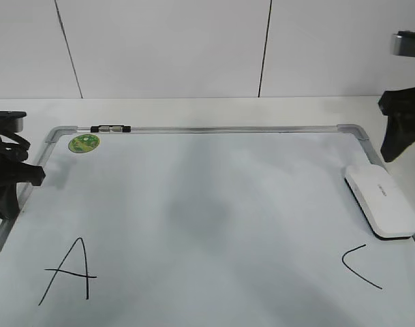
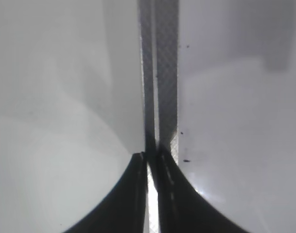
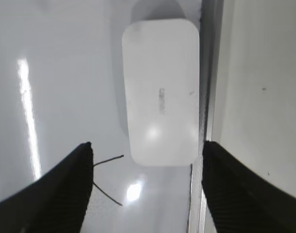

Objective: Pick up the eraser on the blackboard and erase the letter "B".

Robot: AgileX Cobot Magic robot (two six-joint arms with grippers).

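Note:
The eraser point(image 1: 382, 199) is a flat white block lying on the blackboard point(image 1: 207, 170) at its right edge; in the right wrist view point(image 3: 161, 90) it lies just ahead of the jaws. My right gripper point(image 1: 396, 146) point(image 3: 147, 144) is open and empty, hovering by the eraser's near end. My left gripper point(image 1: 20, 178) point(image 2: 150, 156) is shut and empty over the board's left frame point(image 2: 165, 73). The letter "B" shows in no view: only "A" point(image 1: 69, 270) and "C" point(image 1: 360, 266) are on the board.
A round green sticker point(image 1: 84, 143) sits at the board's far left corner. A small black and silver clip point(image 1: 110, 128) lies on the far frame. Part of the "C" stroke point(image 3: 106, 174) shows next to my right gripper's left finger.

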